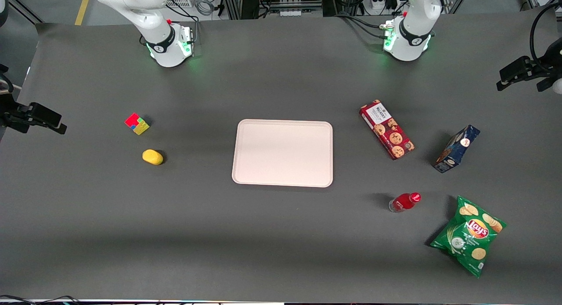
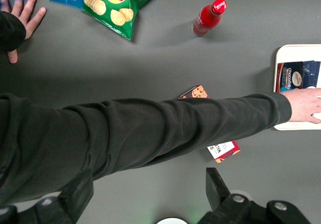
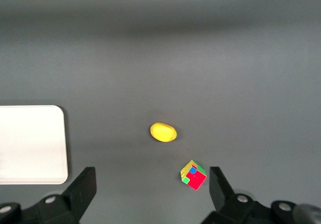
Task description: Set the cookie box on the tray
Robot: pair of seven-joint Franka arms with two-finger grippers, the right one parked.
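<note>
Hovering high over the working arm's end of the tabletop [image 1: 281, 235], well off from the tray [image 1: 283, 153], the claw [image 1: 505, 79] has its two fingers spread wide and holds nothing; in the left wrist view the claw [image 2: 148, 184] looks straight down. Toward the parked arm's end from the tray lie one colour cube [image 1: 137, 123] and, nearer the front camera, one yellow lump [image 1: 153, 157]. Toward the working arm's end lie one red cookie carton [image 1: 386, 129], one red bottle [image 1: 404, 202] standing upright, the cookie box [image 1: 456, 149] standing tilted on the tabletop, and one green chip bag [image 1: 469, 235]. The left wrist view differs: a dark-sleeved arm [image 2: 150, 128] stretches across the red carton [image 2: 223, 149], hiding its middle, and its hand [image 2: 306, 106] rests on the tray [image 2: 301, 53], where the cookie box [image 2: 298, 76] lies flat. A second hand [image 2: 22, 13] is spread beside the chip bag [image 2: 120, 3]. One bottle [image 2: 208, 17] stands between bag and tray.
</note>
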